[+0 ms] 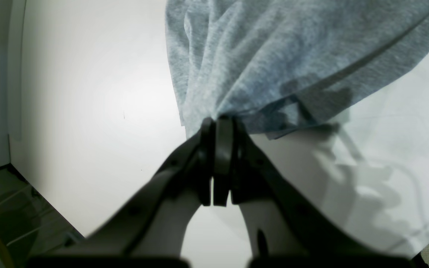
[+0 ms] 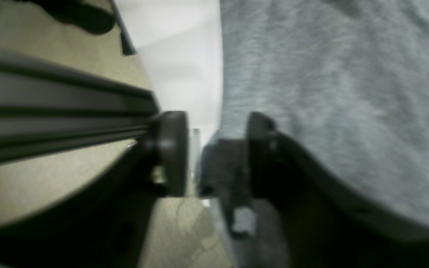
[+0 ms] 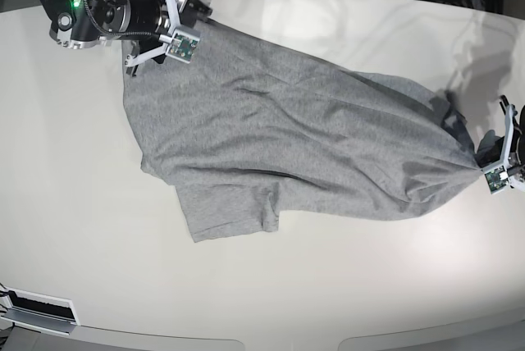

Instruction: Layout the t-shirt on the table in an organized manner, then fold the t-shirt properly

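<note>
While the left gripper point(image 1: 222, 124) pinches the t-shirt point(image 3: 287, 146), the right gripper's point(image 2: 214, 152) blurred jaws stand apart.

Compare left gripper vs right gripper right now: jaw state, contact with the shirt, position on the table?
Jaws: the left gripper is shut on a bunched corner of the t-shirt; the right gripper has a visible gap between its jaws, with nothing clearly clamped.
Cloth: at the left gripper it gathers into tight folds; beside the right gripper it lies broad and flat.
Position: in the base view, left sits at the shirt's right tip, right at its upper-left corner.
Shared: both are over the table, at opposite ends of the shirt.
</note>
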`<state>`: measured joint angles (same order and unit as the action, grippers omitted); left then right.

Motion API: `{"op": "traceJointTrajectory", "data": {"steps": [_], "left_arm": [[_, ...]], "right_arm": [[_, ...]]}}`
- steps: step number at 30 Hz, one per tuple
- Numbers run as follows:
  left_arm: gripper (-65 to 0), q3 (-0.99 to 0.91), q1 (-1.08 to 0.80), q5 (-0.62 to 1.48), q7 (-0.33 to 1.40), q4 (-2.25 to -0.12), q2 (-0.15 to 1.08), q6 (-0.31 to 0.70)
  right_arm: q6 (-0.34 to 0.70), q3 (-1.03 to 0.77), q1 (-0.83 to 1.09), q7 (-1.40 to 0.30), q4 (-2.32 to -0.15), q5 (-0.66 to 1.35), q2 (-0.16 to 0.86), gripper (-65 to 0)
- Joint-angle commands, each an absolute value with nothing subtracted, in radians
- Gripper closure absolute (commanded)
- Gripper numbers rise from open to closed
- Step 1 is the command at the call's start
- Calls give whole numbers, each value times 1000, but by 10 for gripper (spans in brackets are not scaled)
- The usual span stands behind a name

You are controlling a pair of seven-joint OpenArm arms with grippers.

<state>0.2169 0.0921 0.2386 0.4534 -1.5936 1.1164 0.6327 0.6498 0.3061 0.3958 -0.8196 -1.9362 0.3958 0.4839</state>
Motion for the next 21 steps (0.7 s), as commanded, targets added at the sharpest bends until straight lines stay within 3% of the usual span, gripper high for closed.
{"op": "traceJointTrajectory", "data": {"steps": [1, 3, 5, 13, 21], "left_arm": [[0, 202, 109, 242, 446, -1602, 1147, 620], [0, 202, 109, 242, 447, -1602, 1147, 620], [0, 202, 109, 242, 447, -1602, 1147, 620], [0, 202, 109, 241, 451, -1602, 1147, 620], [0, 202, 117, 242, 450, -1602, 1147, 618]], "right_arm": [[638, 302, 387, -800, -1953, 396, 493, -166], [632, 302, 384, -800, -1953, 387, 493, -45], [647, 302, 379, -801, -1953, 389, 493, 0], [680, 301, 329, -854, -2001, 394, 494, 0], [566, 300, 249, -888, -2088, 292, 496, 0]]}}
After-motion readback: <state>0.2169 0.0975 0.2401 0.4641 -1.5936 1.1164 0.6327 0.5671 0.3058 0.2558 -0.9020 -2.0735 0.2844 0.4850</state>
